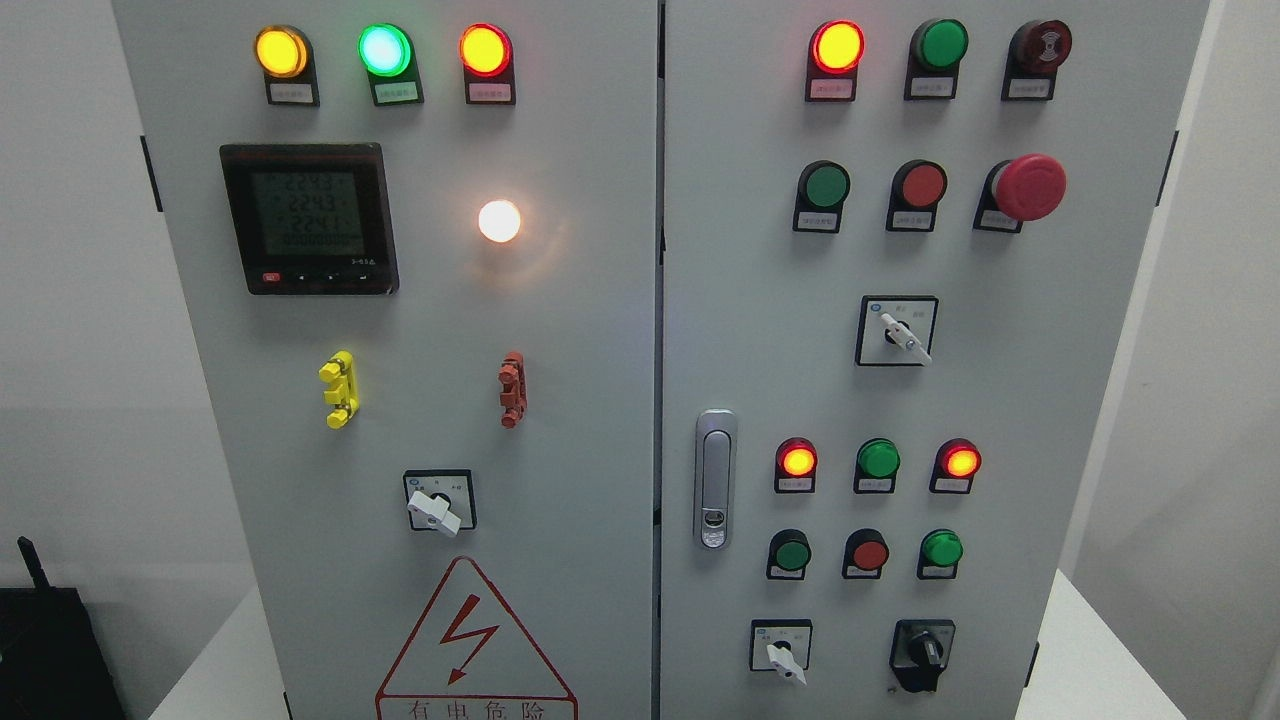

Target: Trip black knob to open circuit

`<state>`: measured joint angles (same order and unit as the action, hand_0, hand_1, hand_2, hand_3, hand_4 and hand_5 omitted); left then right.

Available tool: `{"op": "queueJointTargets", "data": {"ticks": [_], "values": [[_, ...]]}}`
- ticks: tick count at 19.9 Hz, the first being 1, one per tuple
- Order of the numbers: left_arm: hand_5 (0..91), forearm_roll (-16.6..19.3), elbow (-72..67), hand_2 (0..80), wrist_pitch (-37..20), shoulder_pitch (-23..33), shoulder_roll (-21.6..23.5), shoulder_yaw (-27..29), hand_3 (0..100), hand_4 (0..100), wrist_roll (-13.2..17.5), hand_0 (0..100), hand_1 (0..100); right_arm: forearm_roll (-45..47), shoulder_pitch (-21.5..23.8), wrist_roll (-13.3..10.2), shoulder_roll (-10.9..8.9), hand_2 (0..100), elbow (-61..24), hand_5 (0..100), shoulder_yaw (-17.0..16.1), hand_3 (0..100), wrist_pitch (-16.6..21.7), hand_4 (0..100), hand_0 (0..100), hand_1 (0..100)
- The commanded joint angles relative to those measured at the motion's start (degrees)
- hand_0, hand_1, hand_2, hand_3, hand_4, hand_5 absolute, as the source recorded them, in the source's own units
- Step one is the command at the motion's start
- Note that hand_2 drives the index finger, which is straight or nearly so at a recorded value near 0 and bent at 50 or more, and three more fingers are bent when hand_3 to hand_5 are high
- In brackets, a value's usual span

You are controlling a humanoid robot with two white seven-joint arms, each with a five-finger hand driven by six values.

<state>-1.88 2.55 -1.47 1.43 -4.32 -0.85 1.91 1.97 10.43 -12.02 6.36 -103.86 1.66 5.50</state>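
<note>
The black knob [923,653] is a rotary switch at the lower right of the grey cabinet's right door [1050,400], low in the head view. Its handle stands roughly upright on a black base plate. Neither of my hands shows anywhere in the picture, and nothing touches the knob.
A white selector switch [783,655] sits just left of the black knob, with another [903,335] higher up and one [436,511] on the left door. Lit lamps, push buttons and a red mushroom stop [1028,187] fill the right door. A silver door latch [715,478] stands near the seam.
</note>
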Motion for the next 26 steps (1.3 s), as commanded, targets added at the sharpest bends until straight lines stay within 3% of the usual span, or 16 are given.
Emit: {"op": "queueJointTargets", "data": {"ticks": [1, 11, 26], "values": [[0.0, -0.14, -0.01, 0.0, -0.11, -0.11, 0.01, 0.14, 0, 0, 0.02, 12, 39, 0.13, -1.55, -0.02, 0.15, 7, -2.3, 100, 0.27, 100, -0.57, 100, 0, 0], [0.0, -0.14, -0.01, 0.0, -0.2, -0.11, 0.01, 0.14, 0, 0, 0.02, 12, 39, 0.13, -5.95, -0.1, 0.32, 8, -2.31, 100, 0.27, 100, -3.74, 100, 0, 0], [0.0, -0.14, -0.01, 0.0, -0.2, -0.11, 0.01, 0.14, 0, 0, 0.02, 12, 39, 0.14, -7.62, -0.19, 0.32, 9, -2.4, 100, 1.06, 100, -5.5, 100, 0, 0]]}}
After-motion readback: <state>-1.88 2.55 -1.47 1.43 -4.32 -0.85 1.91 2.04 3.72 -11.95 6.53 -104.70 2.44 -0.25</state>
